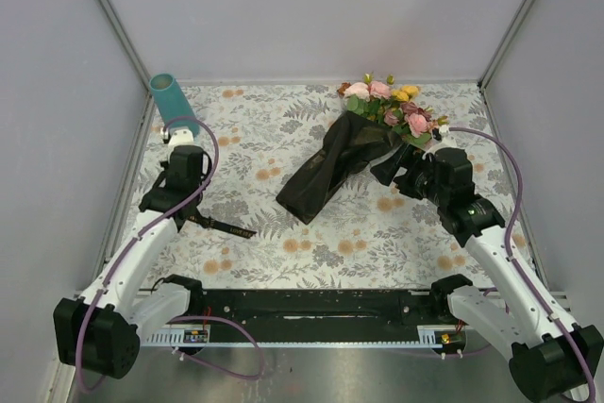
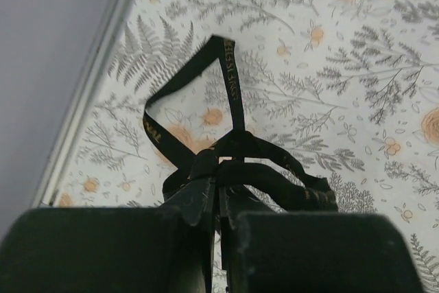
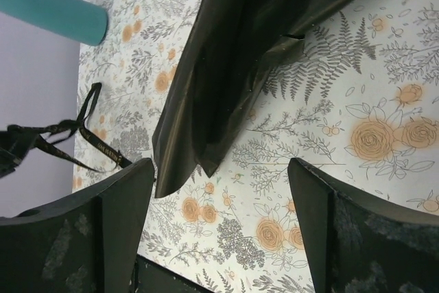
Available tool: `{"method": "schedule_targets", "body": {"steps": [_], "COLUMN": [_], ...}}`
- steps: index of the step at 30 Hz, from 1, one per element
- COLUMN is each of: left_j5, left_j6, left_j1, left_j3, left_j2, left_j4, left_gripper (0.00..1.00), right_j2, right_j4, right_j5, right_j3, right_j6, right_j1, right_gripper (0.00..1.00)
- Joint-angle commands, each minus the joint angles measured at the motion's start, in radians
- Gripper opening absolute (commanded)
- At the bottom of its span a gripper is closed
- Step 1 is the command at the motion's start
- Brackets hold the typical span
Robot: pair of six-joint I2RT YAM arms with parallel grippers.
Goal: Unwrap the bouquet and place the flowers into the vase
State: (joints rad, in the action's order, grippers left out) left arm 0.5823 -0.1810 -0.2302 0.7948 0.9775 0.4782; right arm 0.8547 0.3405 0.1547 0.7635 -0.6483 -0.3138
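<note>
The bouquet lies at the back centre of the table. Its glossy black paper (image 1: 330,169) (image 3: 233,53) hangs loose and spreads toward the front. The flowers (image 1: 389,106), pink, yellow and mauve, stick out of its far end. The teal vase (image 1: 170,94) (image 3: 51,12) stands at the back left corner. My left gripper (image 1: 179,207) (image 2: 219,178) is shut on the black ribbon (image 2: 230,90) (image 1: 225,226), which has come free of the bouquet and trails onto the cloth. My right gripper (image 1: 394,169) (image 3: 219,193) is open just right of the paper, with nothing between its fingers.
A floral-print cloth (image 1: 283,129) covers the table. Grey walls close in the left, back and right sides. A black rail (image 1: 302,307) runs along the near edge between the arm bases. The ribbon's tail (image 3: 96,143) lies left of the paper.
</note>
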Motion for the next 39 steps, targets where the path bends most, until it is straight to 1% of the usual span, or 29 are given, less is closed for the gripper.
{"method": "schedule_targets", "body": {"steps": [1, 2, 4, 6, 7, 8, 9, 10, 11, 15, 16, 19, 21, 22, 24, 26, 29, 31, 35, 36, 39], "left_j5": [-0.035, -0.035, -0.047, -0.026, -0.024, -0.036, -0.065, -0.097, -0.143, -0.301, -0.347, -0.485, -0.617, -0.662, -0.703, -0.708, -0.711, -0.743, -0.805, -0.812, -0.817], "left_j6": [-0.195, -0.222, -0.251, -0.281, -0.284, -0.273, -0.255, -0.241, -0.227, -0.210, -0.192, -0.178, -0.173, -0.175, -0.163, -0.146, -0.143, -0.161, -0.231, -0.244, -0.261], "left_j1": [0.005, 0.005, 0.003, 0.003, 0.005, 0.005, 0.005, 0.005, 0.003, 0.005, 0.003, 0.002, -0.014, -0.033, -0.099, -0.197, -0.334, -0.418, -0.556, -0.584, -0.656], "left_j3": [-0.075, -0.089, -0.098, -0.085, -0.075, -0.072, -0.069, -0.068, -0.068, -0.036, -0.019, 0.041, 0.069, 0.084, 0.119, 0.158, 0.205, 0.215, 0.192, 0.185, 0.181], "left_j2": [0.006, 0.007, 0.015, 0.027, 0.032, 0.033, 0.030, 0.020, 0.009, -0.049, -0.054, -0.062, -0.063, -0.060, -0.040, -0.023, -0.011, -0.008, 0.015, 0.030, 0.087], "left_j4": [-0.027, -0.027, -0.023, 0.009, 0.020, 0.026, 0.026, 0.027, 0.023, 0.040, 0.051, 0.073, 0.071, 0.073, 0.097, 0.115, 0.116, 0.082, -0.045, -0.074, -0.134], "left_gripper": [0.08, 0.10, 0.10, 0.13, 0.18, 0.27, 0.39, 0.47, 0.52, 0.83, 0.86, 0.85, 0.82, 0.81, 0.79, 0.76, 0.72, 0.69, 0.63, 0.62, 0.56], "right_j2": [0.001, 0.001, 0.004, 0.004, 0.006, 0.010, 0.014, 0.017, 0.018, 0.023, 0.024, 0.038, 0.052, 0.064, 0.096, 0.130, 0.196, 0.239, 0.334, 0.361, 0.432], "right_j4": [-0.034, -0.040, -0.046, -0.051, -0.054, -0.055, -0.058, -0.063, -0.067, -0.096, -0.112, -0.170, -0.211, -0.237, -0.283, -0.317, -0.392, -0.457, -0.573, -0.592, -0.618], "right_j5": [-0.064, -0.066, -0.079, -0.095, -0.098, -0.098, -0.098, -0.099, -0.099, -0.112, -0.107, -0.087, -0.073, -0.069, -0.064, -0.054, 0.003, 0.046, 0.089, 0.097, 0.097], "right_j3": [-0.009, -0.013, -0.023, -0.035, -0.039, -0.043, -0.047, -0.050, -0.055, -0.078, -0.085, -0.112, -0.134, -0.139, -0.154, -0.158, -0.147, -0.139, -0.116, -0.104, -0.050], "right_j6": [-0.050, -0.054, -0.068, -0.083, -0.089, -0.094, -0.099, -0.103, -0.106, -0.128, -0.131, -0.140, -0.142, -0.140, -0.137, -0.139, -0.128, -0.128, -0.149, -0.155, -0.154], "right_j1": [0.002, 0.002, 0.002, 0.002, 0.002, 0.002, 0.002, 0.004, 0.002, 0.002, 0.002, 0.002, 0.002, 0.002, 0.002, 0.002, 0.002, 0.002, 0.002, 0.002, 0.004], "right_gripper": [0.88, 0.88, 0.88, 0.87, 0.87, 0.87, 0.87, 0.87, 0.87, 0.87, 0.87, 0.86, 0.85, 0.85, 0.84, 0.82, 0.77, 0.70, 0.51, 0.47, 0.42]}}
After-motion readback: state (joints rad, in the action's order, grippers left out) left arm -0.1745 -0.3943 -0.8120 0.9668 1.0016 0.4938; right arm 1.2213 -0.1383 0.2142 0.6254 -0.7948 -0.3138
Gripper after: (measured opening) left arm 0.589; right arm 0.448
